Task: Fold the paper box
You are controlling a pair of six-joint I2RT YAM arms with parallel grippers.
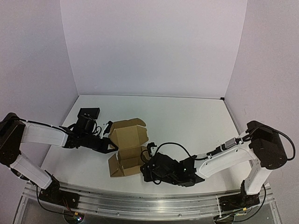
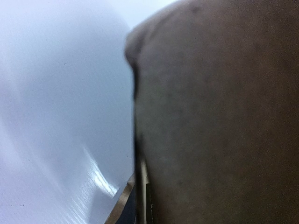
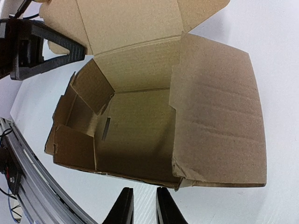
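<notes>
You are midway through raising the walls. The paper box (image 1: pixel 128 147) sits on the table (image 1: pixel 191 121) toward its near edge, between your two arms, with its floor flat, its back wall up and the lid (image 3: pixel 126 18) thrown open away from you. In the right wrist view the short flaps (image 3: pixel 88 86) on one side are turned inward. The wide side panel (image 3: pixel 217 116) opposite leans outward, untucked, so I judge that panel to be the step in hand. Your right jaws hang low just beside the box's near right corner. They are drawn almost together, with a sliver of table showing between the fingertips (image 3: pixel 122 209), and they grip nothing. Your left jaws are up against the box's far left side, where one finger (image 3: pixel 51 42) touches the cardboard near the lid's hinge. The left wrist view is filled with blurred cardboard (image 2: pixel 215 112), so I cannot tell whether those jaws pinch the wall or merely brace it. For the next move, use the left side as a brace and bring the right jaws to the outer edge of the wide panel. Then roll the panel inward and press it down toward the slot (image 3: pixel 106 128) in the floor. That probably calls for a push rather than a pinch, and a gentle one, since so light a box may slide. The small black block (image 1: pixel 88 113) lies well apart, so leave it alone.
</notes>
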